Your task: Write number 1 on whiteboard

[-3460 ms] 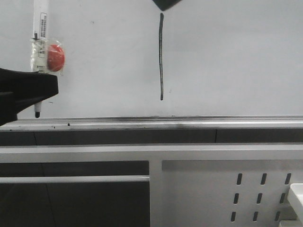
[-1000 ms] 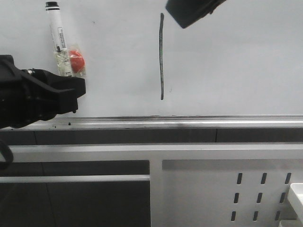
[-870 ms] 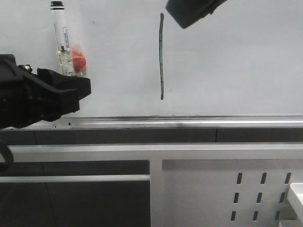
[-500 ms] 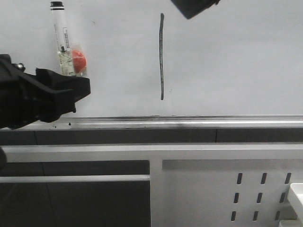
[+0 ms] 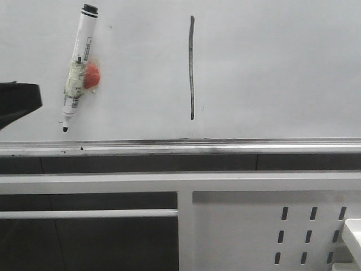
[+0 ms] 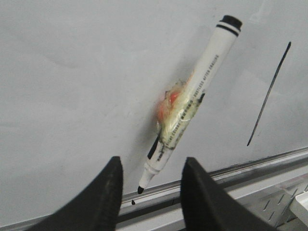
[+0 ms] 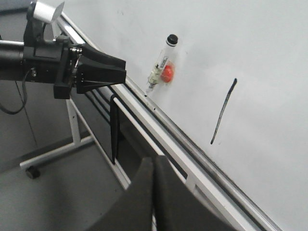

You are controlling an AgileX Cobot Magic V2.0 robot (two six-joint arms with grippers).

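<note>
Number 1 (image 5: 192, 68) drawn mid-whiteboard (image 5: 282, 68), above silver ledge (image 5: 225, 145). Marker (image 5: 77, 68) stuck tilted on board, tip down, let go. Left tool (image 6: 150, 192) spread, empty, just left of marker. Right tool (image 7: 153, 192) pressed together, well clear.

Number 1 (image 5: 192, 68) on whiteboard (image 5: 271, 68) (marker print illegible)

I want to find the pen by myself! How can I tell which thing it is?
Look at the whiteboard. Left of the number 1 a marker sticks to the board, tilted, black cap up and tip down. It is the only thing there with a red blob taped to it.
</note>
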